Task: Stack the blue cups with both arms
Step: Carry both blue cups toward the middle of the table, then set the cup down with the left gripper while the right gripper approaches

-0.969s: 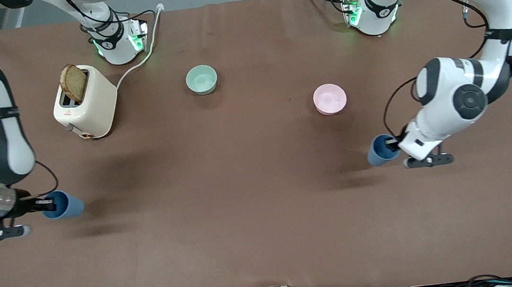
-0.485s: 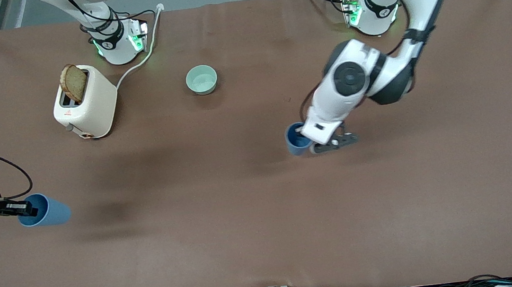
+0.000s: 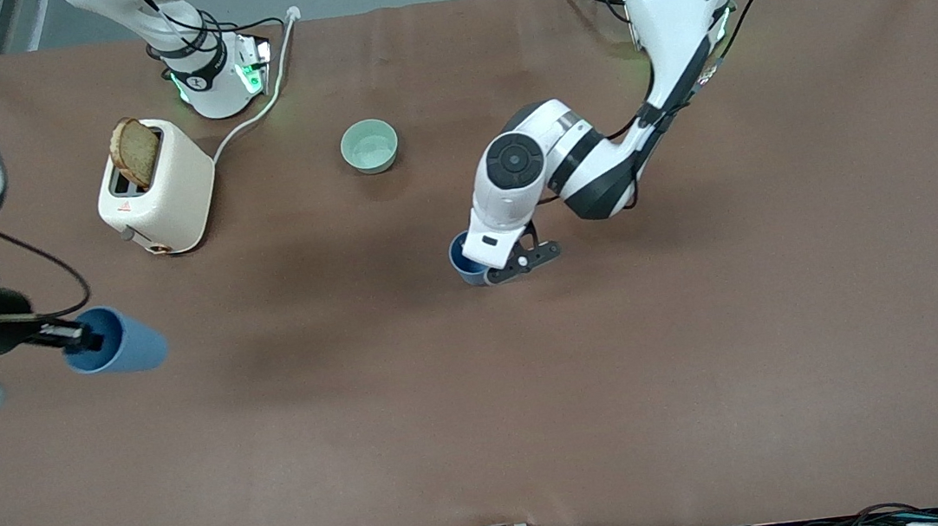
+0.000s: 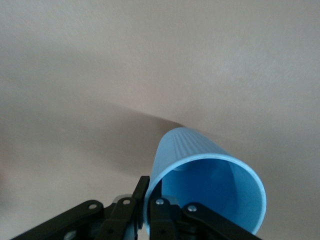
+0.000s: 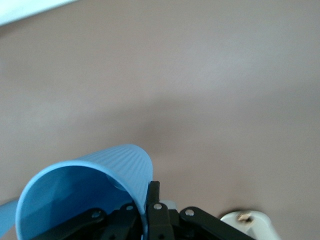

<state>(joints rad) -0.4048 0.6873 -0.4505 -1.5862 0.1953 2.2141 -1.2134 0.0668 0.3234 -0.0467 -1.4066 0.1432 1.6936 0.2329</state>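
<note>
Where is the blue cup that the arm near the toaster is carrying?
In the front view, that blue cup hangs tilted in the right tool, over the table's right-arm end, nearer the camera than the toaster.

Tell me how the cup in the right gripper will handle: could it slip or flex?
The blue cup is pinched by its rim alone in the right gripper, so it may pivot. Its wall looks thin, probably light and slightly flexible. The ribbed outside likely aids grip.
</note>
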